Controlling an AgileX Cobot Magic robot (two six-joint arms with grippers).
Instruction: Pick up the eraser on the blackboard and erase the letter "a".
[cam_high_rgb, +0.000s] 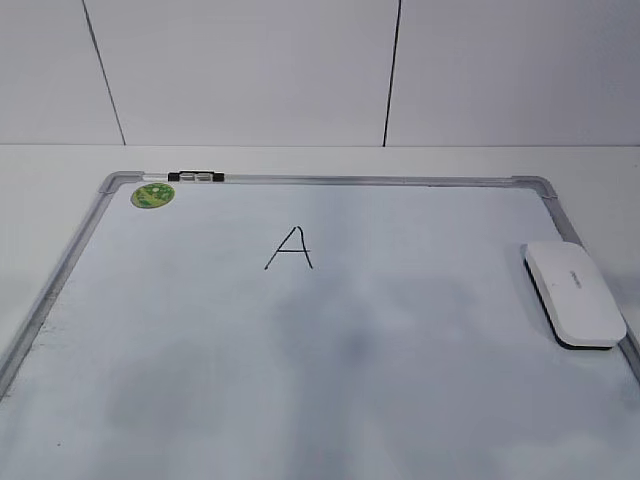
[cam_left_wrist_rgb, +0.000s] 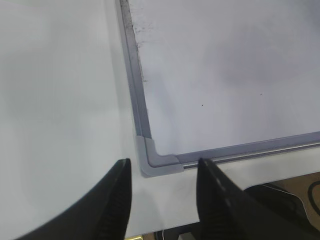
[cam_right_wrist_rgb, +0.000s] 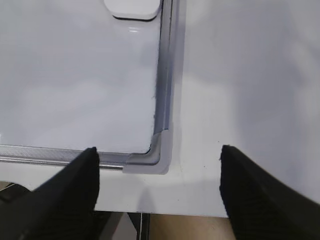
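White rounded plastic eraser (cam_high_rgb: 573, 293) with dark felt underside lies on the silver-framed white blackboard (cam_high_rgb: 330, 181) against its right rail, long axis along that rail, ahead of the wide-open, empty right gripper (cam_right_wrist_rgb: 159, 172), nearer than the half-open, empty left gripper (cam_left_wrist_rgb: 164, 177)

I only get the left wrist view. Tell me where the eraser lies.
Observer: The eraser lies at the right edge of the board, beside the frame, untouched.
Operator: Now the letter.
Observer: A capital A is written in the board's upper middle, left of the eraser.
Operator: Report the right hand.
Observer: The right hand is open and empty over the board's near right corner, the eraser ahead of it.
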